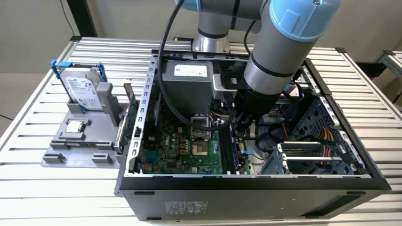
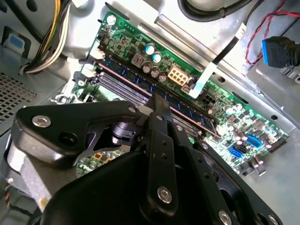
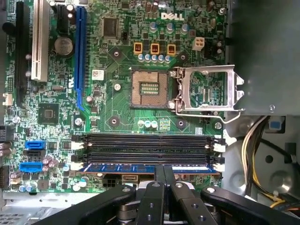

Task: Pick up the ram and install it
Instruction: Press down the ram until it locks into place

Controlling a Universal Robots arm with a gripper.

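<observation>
The gripper (image 3: 165, 174) reaches down into the open computer case (image 1: 251, 181), its two black fingers (image 3: 159, 177) pressed together on the top edge of the ram (image 3: 140, 168), near the stick's middle. The ram stands on edge in the memory slot nearest the gripper, the outermost of the row of slots (image 3: 147, 145) on the motherboard (image 3: 117, 108); the slots beside it are vacant. Whether it is fully seated cannot be told.

The ram (image 2: 187, 112) is a long, narrow, dark blue board, seen edge-on, with pale markings along its upper edge in the first wrist view.

In the second wrist view the gripper (image 2: 159, 108) meets the stick at an angle, and the white slot latch (image 2: 89, 55) at the ram's far end is visible. The first wrist view instead gives the open processor socket (image 3: 150, 89) with its metal retention frame (image 3: 208, 89) swung aside, at 12 o'clock from the ram.

The exterior view alone presents the arm (image 1: 276, 61) descending into the case and, at 9 o'clock outside it, a grey parts holder (image 1: 75, 150) carrying a hard drive (image 1: 82, 89) and a small square processor (image 1: 75, 126).
</observation>
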